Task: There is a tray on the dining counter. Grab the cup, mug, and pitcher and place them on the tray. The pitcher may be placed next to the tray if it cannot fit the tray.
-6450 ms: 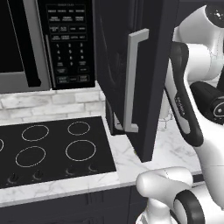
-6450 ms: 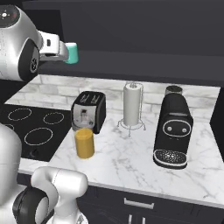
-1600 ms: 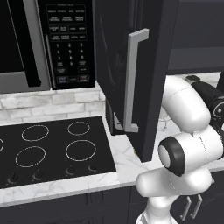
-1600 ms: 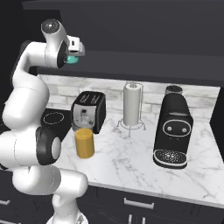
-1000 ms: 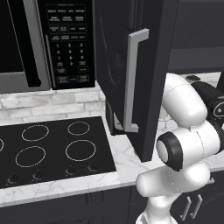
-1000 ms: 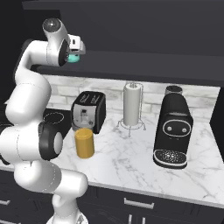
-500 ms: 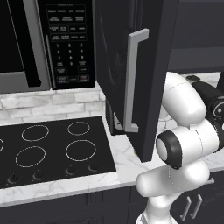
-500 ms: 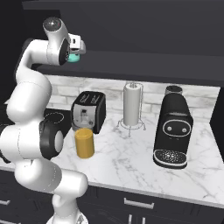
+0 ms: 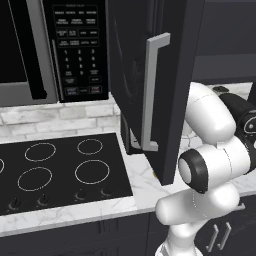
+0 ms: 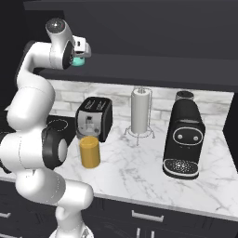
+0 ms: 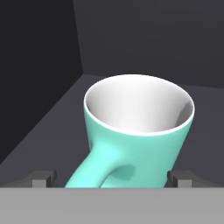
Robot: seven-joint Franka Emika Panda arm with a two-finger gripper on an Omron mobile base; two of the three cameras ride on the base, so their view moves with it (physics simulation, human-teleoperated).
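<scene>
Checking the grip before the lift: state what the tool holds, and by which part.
Nothing is held yet. The tool is open, its fingertips either side of the mug on the dark shelf.

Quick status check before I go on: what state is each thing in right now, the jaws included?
Mug: upright on the dark cabinet shelf, empty, handle toward the camera, not gripped.
Gripper: jaws wide open, one tip either side of the mug.
Cabinet door: swung open.
Yellow container: upright on the counter, untouched.
Paper towel roll: upright on its holder.
Toaster: slots empty.
Coffee machine: standing, nothing under its spout.
</scene>
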